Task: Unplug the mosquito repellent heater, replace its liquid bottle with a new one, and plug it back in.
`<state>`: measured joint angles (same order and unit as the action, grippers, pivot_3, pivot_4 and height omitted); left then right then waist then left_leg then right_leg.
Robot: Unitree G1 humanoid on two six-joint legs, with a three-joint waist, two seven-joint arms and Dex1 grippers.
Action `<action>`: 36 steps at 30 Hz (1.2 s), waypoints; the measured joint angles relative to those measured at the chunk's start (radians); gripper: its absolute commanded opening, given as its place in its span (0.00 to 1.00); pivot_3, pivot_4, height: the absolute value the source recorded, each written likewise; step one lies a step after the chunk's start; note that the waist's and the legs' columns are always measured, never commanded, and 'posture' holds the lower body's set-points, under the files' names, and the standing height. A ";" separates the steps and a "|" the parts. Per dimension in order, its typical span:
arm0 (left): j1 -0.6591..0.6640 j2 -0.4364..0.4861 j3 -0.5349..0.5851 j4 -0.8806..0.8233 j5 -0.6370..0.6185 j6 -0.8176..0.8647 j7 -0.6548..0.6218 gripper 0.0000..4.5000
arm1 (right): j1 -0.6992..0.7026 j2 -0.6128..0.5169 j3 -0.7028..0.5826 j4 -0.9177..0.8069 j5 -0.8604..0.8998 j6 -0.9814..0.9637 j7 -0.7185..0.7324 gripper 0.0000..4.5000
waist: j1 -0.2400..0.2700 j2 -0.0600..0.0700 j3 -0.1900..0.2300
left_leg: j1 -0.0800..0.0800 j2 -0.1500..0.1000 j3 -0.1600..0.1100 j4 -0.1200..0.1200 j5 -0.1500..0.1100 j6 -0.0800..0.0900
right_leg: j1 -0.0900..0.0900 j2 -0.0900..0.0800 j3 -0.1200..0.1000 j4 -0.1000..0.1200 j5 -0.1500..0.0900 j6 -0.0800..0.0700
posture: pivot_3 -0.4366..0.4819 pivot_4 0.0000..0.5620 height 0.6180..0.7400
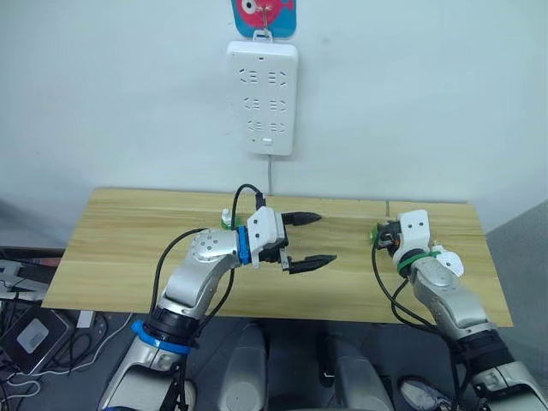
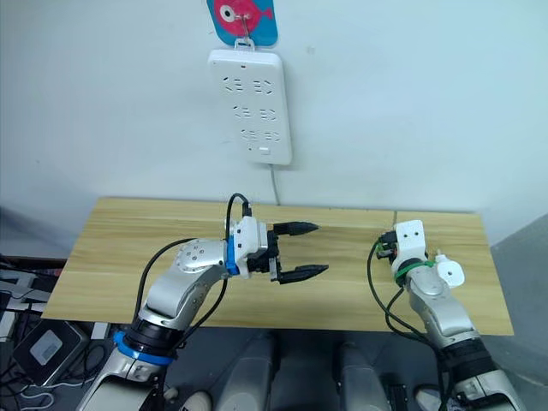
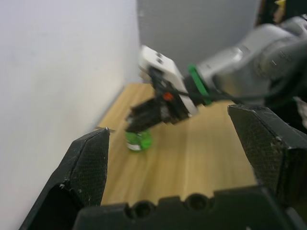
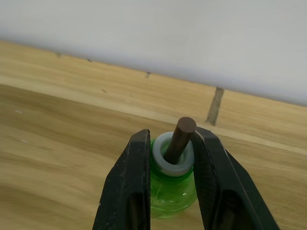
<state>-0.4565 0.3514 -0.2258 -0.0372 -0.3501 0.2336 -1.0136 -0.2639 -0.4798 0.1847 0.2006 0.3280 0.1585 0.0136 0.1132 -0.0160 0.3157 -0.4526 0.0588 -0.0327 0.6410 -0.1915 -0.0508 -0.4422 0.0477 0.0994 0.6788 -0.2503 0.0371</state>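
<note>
My right gripper [image 1: 378, 237] is shut on the neck of a green liquid bottle [image 4: 172, 184] with a white collar and a brown wick. The bottle stands on the wooden table [image 1: 128, 248] at its right side, and it also shows in the left wrist view as the green bottle [image 3: 139, 140]. The mosquito repellent heater [image 2: 450, 272], a small white rounded unit, lies on the table just right of my right forearm. My left gripper [image 1: 325, 238] hangs open over the table's middle, pointing right, with nothing between its fingers. A second small green bottle with a white top [image 1: 226, 217] stands behind my left wrist.
A long white power strip [image 1: 263, 97] hangs on the wall above the table's back edge, with its cord running down behind the table. A blue and pink hook [image 1: 264, 15] holds it. Cables and boxes lie on the floor at the left [image 1: 30, 338].
</note>
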 measured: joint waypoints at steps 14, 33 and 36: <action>0.034 -0.007 0.027 0.022 0.017 -0.020 0.062 1.00 | 0.109 0.044 -0.125 -0.054 -0.131 -0.075 0.140 0.85 | -0.002 0.000 0.000 | 0.001 0.000 0.001 0.000 0.000 0.000 | 0.000 0.000 0.001 0.000 0.000 0.000 | 0.83 0.54 1.00; 0.588 -0.226 0.328 -0.045 0.226 -0.183 0.782 1.00 | -0.070 -0.210 -0.036 -0.664 0.194 0.461 0.705 0.99 | 0.015 -0.001 0.002 | 0.001 0.001 0.005 0.000 0.000 0.000 | 0.001 -0.003 0.002 -0.002 -0.004 -0.006 | 0.86 0.61 1.00; 0.495 -0.231 0.359 0.060 0.200 -0.214 0.784 1.00 | -0.112 -0.209 -0.021 -0.668 0.204 0.490 0.745 0.99 | 0.025 -0.002 0.002 | 0.001 0.002 0.005 -0.001 0.000 0.000 | 0.001 -0.002 0.001 -0.002 -0.003 -0.004 | 0.86 0.63 1.00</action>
<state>0.0386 0.1205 0.1332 0.0230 -0.1501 0.0199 -0.2295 -0.3761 -0.6890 0.1642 -0.4679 0.5324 0.6482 0.7584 0.1381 -0.0184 0.3180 -0.4518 0.0604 -0.0281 0.6404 -0.1917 -0.0512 -0.4417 0.0454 0.1003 0.6766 -0.2530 0.0332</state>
